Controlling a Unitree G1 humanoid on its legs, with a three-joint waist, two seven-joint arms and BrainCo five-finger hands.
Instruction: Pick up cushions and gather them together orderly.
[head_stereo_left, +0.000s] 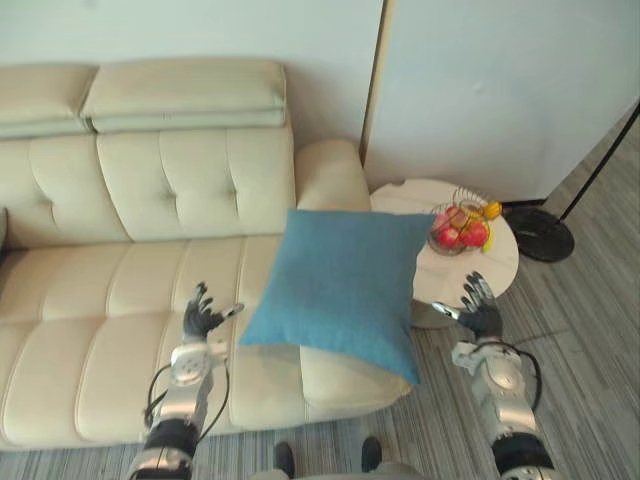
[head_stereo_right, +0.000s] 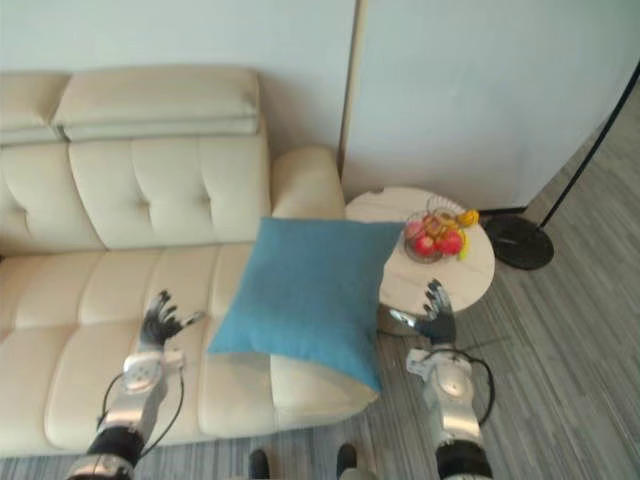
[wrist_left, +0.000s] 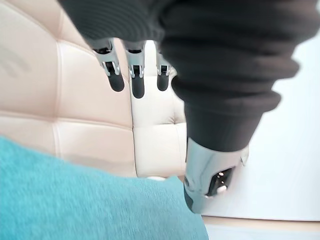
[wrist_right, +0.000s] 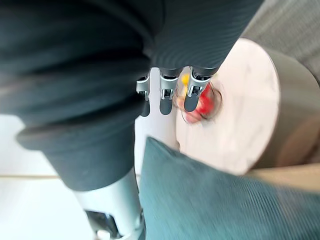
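I find the blue cushion (head_stereo_left: 340, 285) at the right end of the cream sofa (head_stereo_left: 120, 290), lying diamond-wise across the seat and the front of the armrest (head_stereo_left: 330, 175), with its right corner reaching over towards the round side table (head_stereo_left: 495, 265). I cannot tell whether it rests fully on the upholstery or stands slightly clear of it. My left hand (head_stereo_left: 200, 318) is over the seat just beside the cushion's left corner, fingers straight and spread, thumb pointing at the corner; I see no contact. In the left wrist view the fingers (wrist_left: 136, 82) are extended and hold nothing, with the cushion's fabric below them. My right hand (head_stereo_left: 482, 312) is beyond the cushion's right edge, in front of the side table, also spread wide and empty; in its wrist view the fingers (wrist_right: 167, 97) run straight out above the cushion and the table top. A wire bowl of fruit (head_stereo_left: 460, 228) stands on the table. A round black lamp base (head_stereo_left: 541, 233) sits on the grey striped floor (head_stereo_left: 590, 340) just beyond the table.
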